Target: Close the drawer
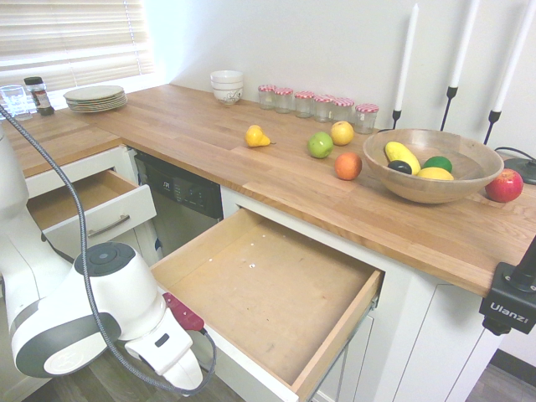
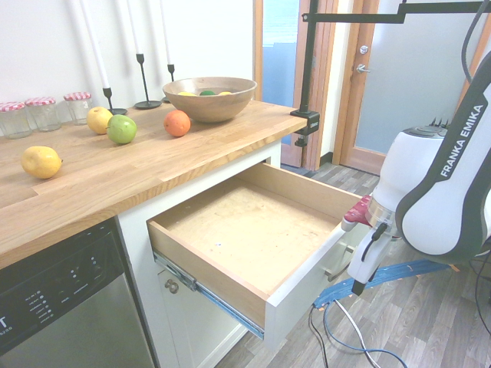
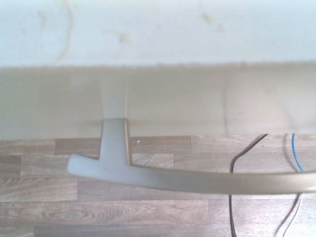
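My gripper [image 2: 358, 285], jaw state unclear, hangs before the open drawer [image 2: 253, 234]; misaligned with the handle [image 3: 187, 178], I may slip off.

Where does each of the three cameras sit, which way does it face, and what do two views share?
First exterior view: high beside the arm, facing along the counter toward the bowl, with the open drawer below; the arm's white body fills the lower left.
Second exterior view: low on the opposite side, facing the door; the arm enters from the right, its tool at the drawer's front.
Wrist view: straight down on the handle and wood floor; no arm shows.
Shared: both exterior views show the drawer, the bowl, the fruit and the jars.
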